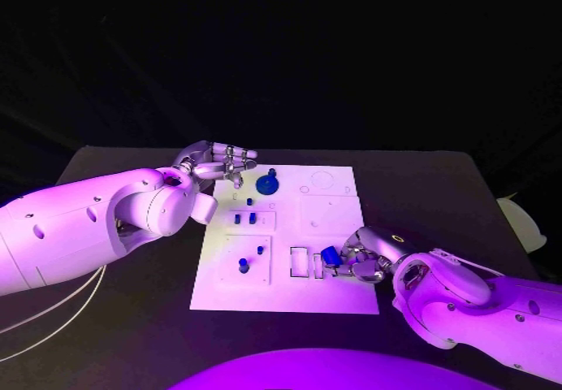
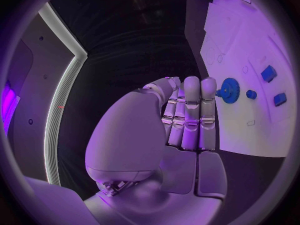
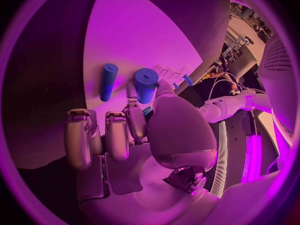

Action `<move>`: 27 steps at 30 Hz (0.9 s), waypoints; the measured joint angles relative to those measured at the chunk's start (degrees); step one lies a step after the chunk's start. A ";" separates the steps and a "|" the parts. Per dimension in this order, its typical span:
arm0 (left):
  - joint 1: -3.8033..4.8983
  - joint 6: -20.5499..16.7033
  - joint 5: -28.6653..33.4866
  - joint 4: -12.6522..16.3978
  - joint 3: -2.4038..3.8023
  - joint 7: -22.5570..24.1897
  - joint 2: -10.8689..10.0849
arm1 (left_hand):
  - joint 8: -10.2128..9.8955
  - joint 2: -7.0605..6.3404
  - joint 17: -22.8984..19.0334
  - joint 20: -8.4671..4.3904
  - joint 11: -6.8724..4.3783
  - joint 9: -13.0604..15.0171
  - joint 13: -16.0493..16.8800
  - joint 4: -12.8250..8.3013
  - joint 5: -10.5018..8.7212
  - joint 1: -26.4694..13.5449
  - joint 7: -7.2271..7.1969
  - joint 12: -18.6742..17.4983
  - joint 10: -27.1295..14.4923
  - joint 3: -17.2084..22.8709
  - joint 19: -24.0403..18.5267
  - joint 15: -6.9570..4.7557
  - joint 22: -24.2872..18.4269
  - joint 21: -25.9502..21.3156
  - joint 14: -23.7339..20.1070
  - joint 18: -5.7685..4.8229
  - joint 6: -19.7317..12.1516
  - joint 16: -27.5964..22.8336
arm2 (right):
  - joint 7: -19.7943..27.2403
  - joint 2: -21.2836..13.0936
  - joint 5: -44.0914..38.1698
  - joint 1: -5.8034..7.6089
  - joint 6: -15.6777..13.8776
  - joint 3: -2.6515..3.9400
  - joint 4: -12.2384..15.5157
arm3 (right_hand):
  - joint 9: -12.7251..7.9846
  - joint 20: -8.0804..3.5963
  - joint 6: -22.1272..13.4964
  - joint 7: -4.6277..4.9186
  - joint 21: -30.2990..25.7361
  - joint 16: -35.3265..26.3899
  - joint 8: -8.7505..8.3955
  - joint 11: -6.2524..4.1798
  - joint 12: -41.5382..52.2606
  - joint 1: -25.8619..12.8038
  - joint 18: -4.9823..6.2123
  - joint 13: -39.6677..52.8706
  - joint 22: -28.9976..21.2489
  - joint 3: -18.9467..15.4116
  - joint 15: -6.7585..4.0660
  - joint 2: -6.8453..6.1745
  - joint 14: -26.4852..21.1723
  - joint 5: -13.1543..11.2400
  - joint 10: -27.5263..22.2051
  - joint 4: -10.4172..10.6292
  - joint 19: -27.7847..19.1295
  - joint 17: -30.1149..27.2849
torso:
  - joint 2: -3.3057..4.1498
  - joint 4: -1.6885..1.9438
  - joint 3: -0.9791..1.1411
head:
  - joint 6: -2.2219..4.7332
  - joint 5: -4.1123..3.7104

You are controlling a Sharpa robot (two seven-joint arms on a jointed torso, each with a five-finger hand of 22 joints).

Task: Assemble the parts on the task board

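The white task board (image 1: 339,207) lies mid-table. My right hand (image 1: 365,262) is at its near right part and pinches a short blue cylinder (image 1: 331,257) between thumb and a finger, just above the slots there; the right wrist view shows this cylinder (image 3: 147,84) at the fingertips (image 3: 132,97), with a slim blue peg (image 3: 109,81) beside it on the board. My left hand (image 1: 219,164) hovers at the board's far left corner, holding nothing, its fingers (image 2: 190,110) side by side. A blue gear (image 1: 268,185) sits on the board just right of that hand.
Two small blue blocks (image 1: 243,218) sit in a recess on the board's left side, and a blue peg (image 1: 244,265) stands nearer the front. The left wrist view shows the gear (image 2: 230,91), a small peg (image 2: 250,94) and the blocks (image 2: 269,73). Black table (image 1: 117,325) surrounds the board.
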 measured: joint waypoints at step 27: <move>0.00 0.17 0.00 -0.07 0.00 -0.01 0.22 | 0.00 0.30 -0.07 0.00 0.00 -0.05 0.04 -0.16 0.00 -0.30 0.00 0.40 0.00 0.16 0.00 0.00 0.05 0.00 0.00 0.00 0.00 0.00 | -1.02 0.82 3.24 1.95 -6.12 0.60 5.19 | 1.59 -0.63 0.46 -0.68 1.79 0.60 1.39 -0.80 0.93 2.88 0.00 -0.02 -0.02 -0.28 -0.41 1.98 0.00 8.07 1.21 -0.07 -0.19 0.04 | 0.00 0.03 -0.05 | 0.53 0.26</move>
